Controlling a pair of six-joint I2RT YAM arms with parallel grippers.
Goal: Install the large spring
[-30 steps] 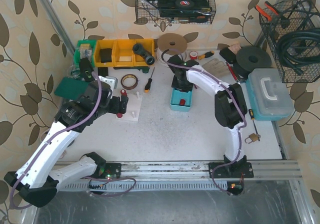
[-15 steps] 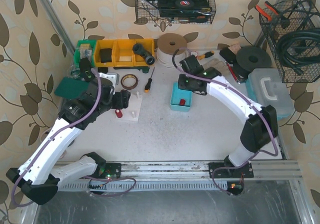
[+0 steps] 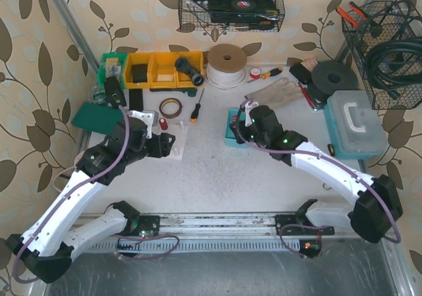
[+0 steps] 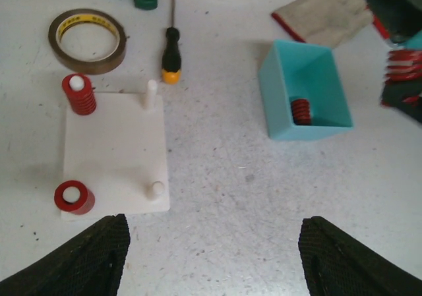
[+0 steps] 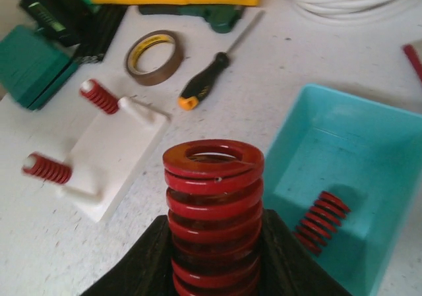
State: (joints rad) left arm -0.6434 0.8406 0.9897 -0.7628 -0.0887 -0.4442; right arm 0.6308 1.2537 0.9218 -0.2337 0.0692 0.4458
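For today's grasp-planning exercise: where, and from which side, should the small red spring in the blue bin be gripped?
Probably across its coils at mid-length, from above: the small spring lies on its side on the bin floor, walls blocking sideways approaches.

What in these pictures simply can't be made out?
- Right wrist view: bottom of the large spring, hidden between the right gripper fingers and cut by the lower edge.
- Top external view: much of the teal bin, covered by the right gripper.
- Left wrist view: most of the left gripper, cut off by the bottom edge.
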